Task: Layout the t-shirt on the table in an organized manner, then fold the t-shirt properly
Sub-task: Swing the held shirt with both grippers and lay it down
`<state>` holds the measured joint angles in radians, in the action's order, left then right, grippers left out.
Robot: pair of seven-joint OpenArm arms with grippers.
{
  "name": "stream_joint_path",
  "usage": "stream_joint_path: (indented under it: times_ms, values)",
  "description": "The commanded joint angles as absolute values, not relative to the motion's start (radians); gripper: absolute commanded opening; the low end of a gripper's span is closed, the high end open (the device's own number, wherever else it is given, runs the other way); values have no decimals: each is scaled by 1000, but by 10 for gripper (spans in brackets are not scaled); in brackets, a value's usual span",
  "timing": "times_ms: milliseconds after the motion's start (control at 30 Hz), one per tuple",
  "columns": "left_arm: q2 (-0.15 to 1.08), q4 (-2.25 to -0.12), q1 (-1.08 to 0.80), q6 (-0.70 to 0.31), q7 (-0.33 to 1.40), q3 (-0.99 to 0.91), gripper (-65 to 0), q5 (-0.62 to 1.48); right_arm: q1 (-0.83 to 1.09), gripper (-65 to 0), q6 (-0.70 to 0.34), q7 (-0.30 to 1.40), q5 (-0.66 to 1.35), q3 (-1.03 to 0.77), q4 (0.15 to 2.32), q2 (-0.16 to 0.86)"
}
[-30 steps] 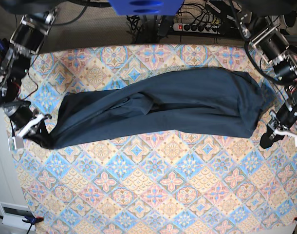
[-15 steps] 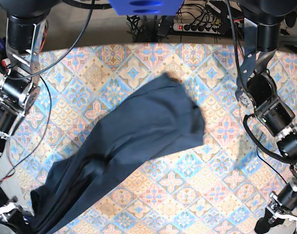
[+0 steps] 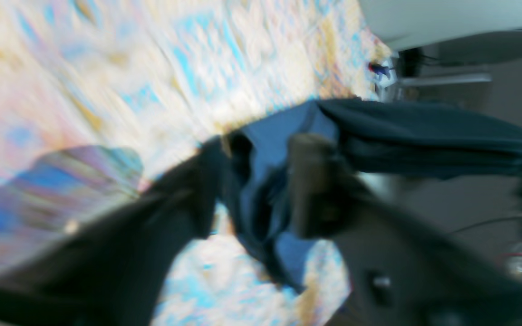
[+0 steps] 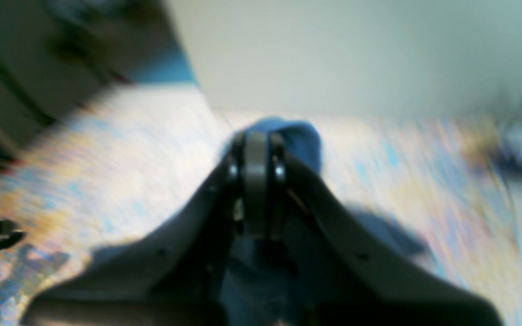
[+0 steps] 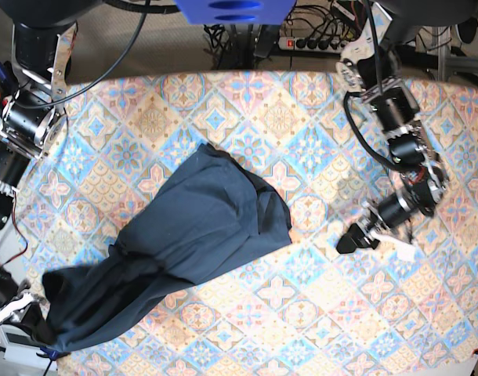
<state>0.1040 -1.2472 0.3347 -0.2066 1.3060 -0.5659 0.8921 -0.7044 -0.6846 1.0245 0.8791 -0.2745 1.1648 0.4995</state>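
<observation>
The navy t-shirt (image 5: 200, 227) lies bunched in a diagonal band on the table (image 5: 302, 329), from the middle down to the front left corner. My right gripper (image 5: 34, 323) is at that corner, shut on the shirt's lower end. The right wrist view shows its closed fingers (image 4: 254, 140) with blue cloth (image 4: 304, 140) at the tips. My left gripper (image 5: 353, 240) hovers right of the shirt and apart from its edge. In the blurred left wrist view its fingers (image 3: 311, 181) stand apart, and the shirt (image 3: 424, 136) shows through the gap and beyond.
A power strip and cables (image 5: 317, 43) lie behind the table's back edge. A white box (image 5: 16, 352) stands off the front left corner. The left arm's links (image 5: 396, 125) reach over the right side of the table.
The shirt has settled lower and further left, with its free end nearer the middle. My left gripper has moved from the front right corner up toward the middle right. The right gripper stays at the front left corner.
</observation>
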Motion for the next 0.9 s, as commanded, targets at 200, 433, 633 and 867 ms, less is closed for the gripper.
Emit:
stream_joint_path:
  times_ms: [200,433,633,867]
  values:
    - [-81,-1260,289,-213,1148,-315,-215,914,-645,-648,-698,980,931,-286,1191,513]
    - [-157,-1259,259,-209,1112,-292,-226,854,-622,-648,-698,980,993,-282,1256,513]
    - [-157,-1191,245,-206,1036,-288,-226,808,-621,-648,-698,983,1023,-288,1259,515]
    - [-157,-1001,291,-214,885,-170,-537,814,-621,-648,-698,984,1027,-288,1293,536]
